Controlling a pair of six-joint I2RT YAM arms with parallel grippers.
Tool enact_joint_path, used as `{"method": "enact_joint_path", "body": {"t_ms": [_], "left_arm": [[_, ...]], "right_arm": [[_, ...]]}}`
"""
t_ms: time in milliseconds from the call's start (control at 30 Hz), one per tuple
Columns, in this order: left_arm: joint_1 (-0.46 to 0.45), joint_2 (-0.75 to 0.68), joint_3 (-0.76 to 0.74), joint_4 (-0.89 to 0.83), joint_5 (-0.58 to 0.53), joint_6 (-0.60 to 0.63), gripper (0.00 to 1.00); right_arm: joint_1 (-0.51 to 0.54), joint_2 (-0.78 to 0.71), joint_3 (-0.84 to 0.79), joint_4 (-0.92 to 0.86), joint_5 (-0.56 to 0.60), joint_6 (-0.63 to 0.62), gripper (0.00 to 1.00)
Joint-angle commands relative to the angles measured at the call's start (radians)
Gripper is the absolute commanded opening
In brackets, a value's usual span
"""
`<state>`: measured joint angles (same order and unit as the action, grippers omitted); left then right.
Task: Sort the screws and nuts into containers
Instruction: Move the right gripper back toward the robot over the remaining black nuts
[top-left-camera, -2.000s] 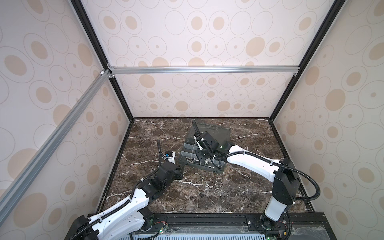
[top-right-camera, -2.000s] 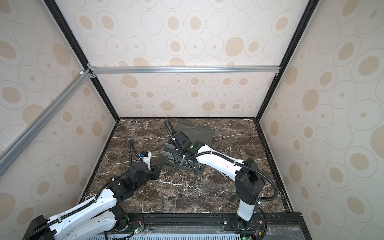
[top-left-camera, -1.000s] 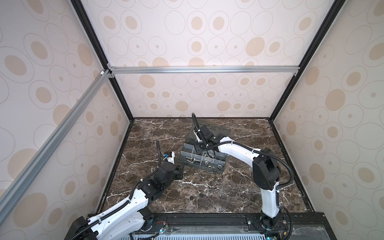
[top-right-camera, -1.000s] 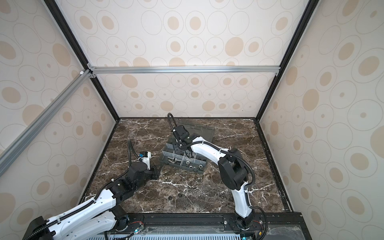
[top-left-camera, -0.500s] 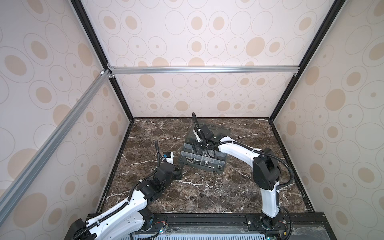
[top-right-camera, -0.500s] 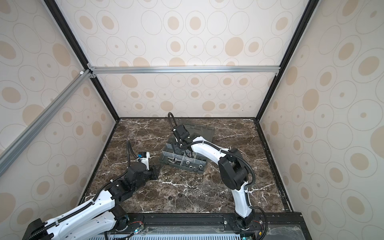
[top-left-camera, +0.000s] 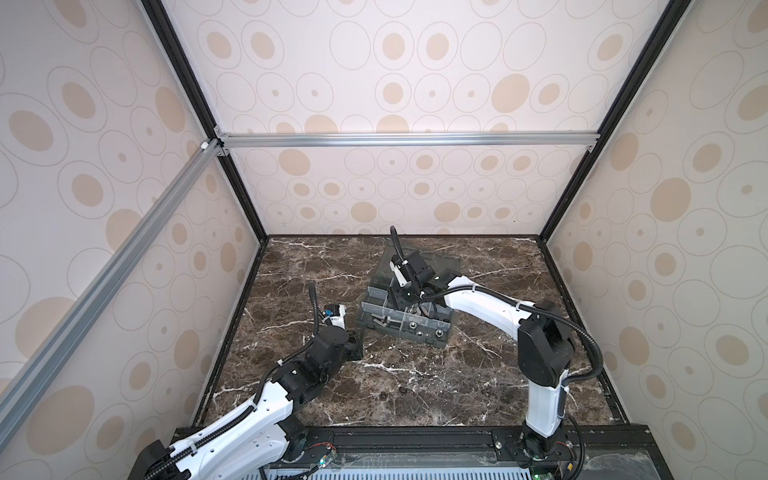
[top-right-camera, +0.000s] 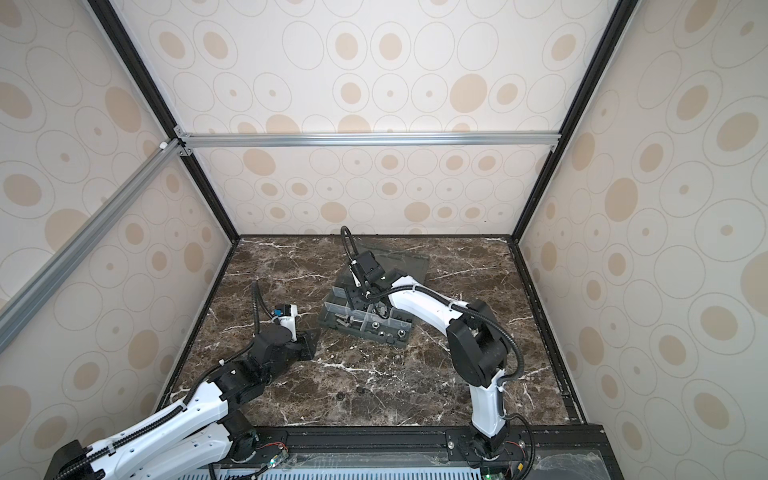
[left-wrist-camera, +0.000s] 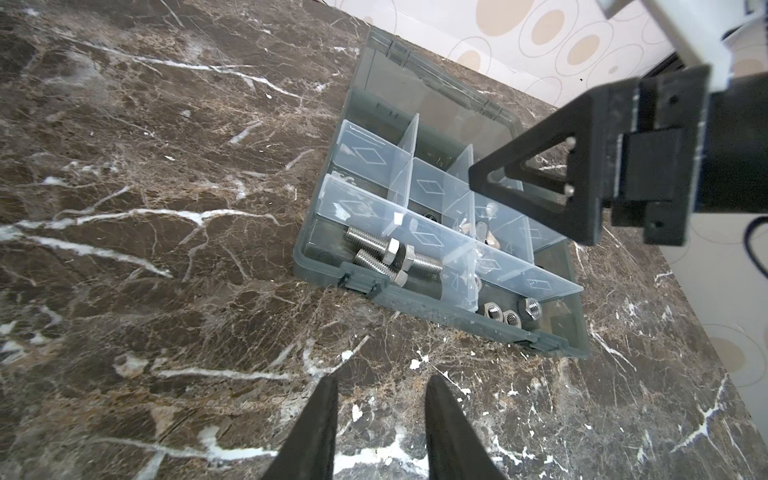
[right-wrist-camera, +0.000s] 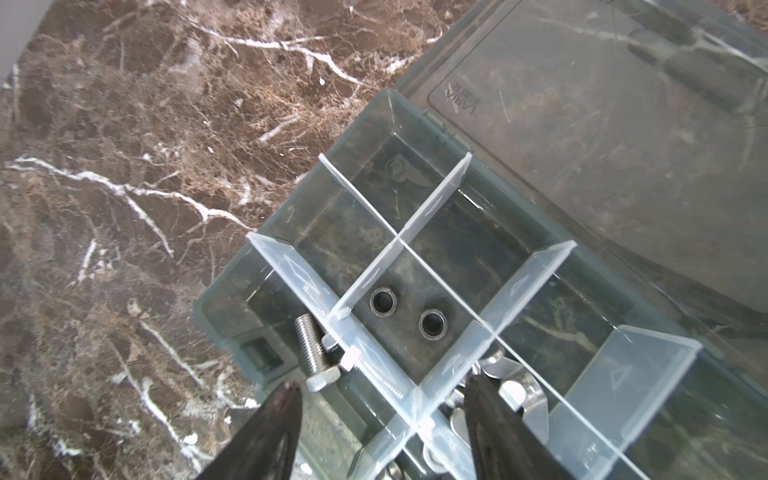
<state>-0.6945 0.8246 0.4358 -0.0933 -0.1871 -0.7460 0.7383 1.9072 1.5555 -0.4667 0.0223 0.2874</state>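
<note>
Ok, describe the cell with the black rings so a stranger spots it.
Find the smoky-grey organizer box open on the marble table. Its corner cell holds long silver bolts; the cell across the divider holds the black rings, two dark circles, no silver.

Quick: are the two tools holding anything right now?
Left tool: open, holding nothing.
Right tool: open, holding nothing, above the organizer box.

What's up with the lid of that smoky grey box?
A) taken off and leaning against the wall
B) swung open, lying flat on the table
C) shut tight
B: the lid lies flat on the table right beside the uncovered compartments.
</note>
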Motion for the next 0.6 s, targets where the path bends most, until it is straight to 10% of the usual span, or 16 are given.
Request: {"method": "enact_joint_path", "body": {"t_ms": [0, 567], "left_arm": [[0.008, -0.002, 0.021, 0.000, -0.025, -0.015, 0.36], [0.008, 0.075, 0.045, 0.064, 0.010, -0.027, 0.36]], "right_arm": [[-0.004, -0.070, -0.033, -0.019, -0.004, -0.020, 0.66], [0.073, -0.288, -0.313, -0.066, -0.021, 0.018, 0.66]]}}
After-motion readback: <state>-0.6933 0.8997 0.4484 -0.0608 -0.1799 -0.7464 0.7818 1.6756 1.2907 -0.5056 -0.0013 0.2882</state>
